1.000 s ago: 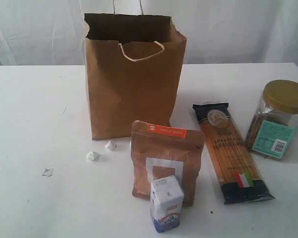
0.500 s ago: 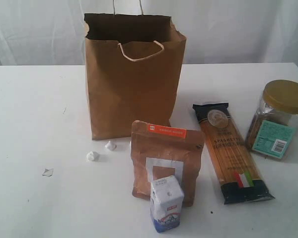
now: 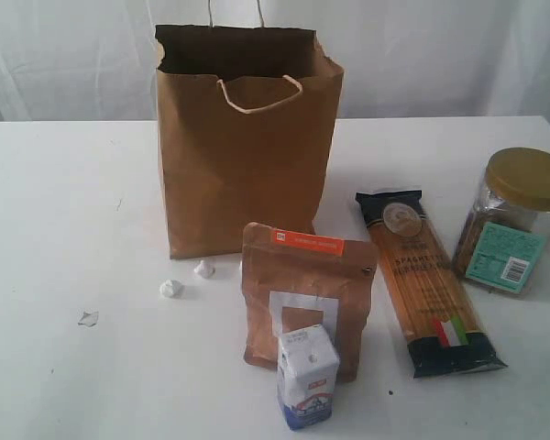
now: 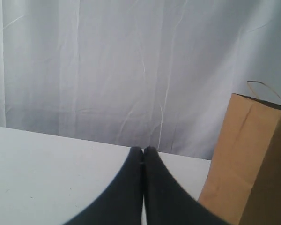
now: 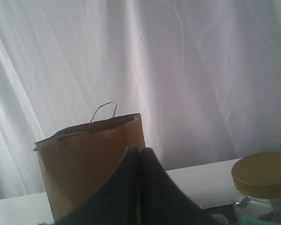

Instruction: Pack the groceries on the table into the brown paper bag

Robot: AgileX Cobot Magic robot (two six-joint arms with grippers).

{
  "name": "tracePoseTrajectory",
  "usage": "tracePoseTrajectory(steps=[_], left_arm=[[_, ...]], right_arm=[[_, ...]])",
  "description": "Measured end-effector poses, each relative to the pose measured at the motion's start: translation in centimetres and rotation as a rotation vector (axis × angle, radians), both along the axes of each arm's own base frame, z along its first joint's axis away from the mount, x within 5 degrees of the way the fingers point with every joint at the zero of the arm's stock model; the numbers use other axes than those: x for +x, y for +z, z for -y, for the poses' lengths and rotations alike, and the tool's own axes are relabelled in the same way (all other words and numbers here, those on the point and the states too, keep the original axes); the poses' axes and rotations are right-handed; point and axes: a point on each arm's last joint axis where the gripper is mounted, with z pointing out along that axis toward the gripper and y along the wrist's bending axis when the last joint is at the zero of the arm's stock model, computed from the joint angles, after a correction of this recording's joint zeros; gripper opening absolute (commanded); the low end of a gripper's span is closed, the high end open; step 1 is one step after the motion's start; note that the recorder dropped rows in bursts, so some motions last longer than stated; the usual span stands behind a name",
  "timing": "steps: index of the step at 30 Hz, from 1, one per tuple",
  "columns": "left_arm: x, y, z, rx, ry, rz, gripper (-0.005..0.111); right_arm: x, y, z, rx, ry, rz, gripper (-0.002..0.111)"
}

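Open white table (image 3: 55,202) spreads at 9 o'clock of the upright brown paper bag (image 3: 243,174), rim ragged. The spaghetti packet (image 3: 426,280) lies at its 4 o'clock, gold-lidded jar (image 3: 513,225) beyond; brown pouch (image 3: 307,293) at 6, carton (image 3: 307,376) just before it. The left gripper (image 4: 143,151) and right gripper (image 5: 140,151) are pinched closed, empty.

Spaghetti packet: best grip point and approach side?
Mid-length, across the narrow width, from straight above. The spaghetti packet lies flat on the table, long and thin, with the pouch and the jar close to its long edges; gripped at an end it would probably droop.
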Motion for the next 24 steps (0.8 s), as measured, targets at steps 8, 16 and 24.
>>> tracePoseTrajectory(steps=[8,16,24], left_arm=[[-0.1,0.2,0.4,0.205,-0.008,0.031,0.000],[0.0,-0.4,0.1,0.269,0.022,-0.040,0.000],[0.1,-2.2,0.0,0.263,0.006,-0.232,0.000]], right_arm=[[0.0,0.0,0.0,0.000,0.000,0.000,0.000],[0.0,0.0,0.0,0.000,0.000,0.000,0.000],[0.0,0.0,0.0,0.000,0.000,-0.001,0.000]])
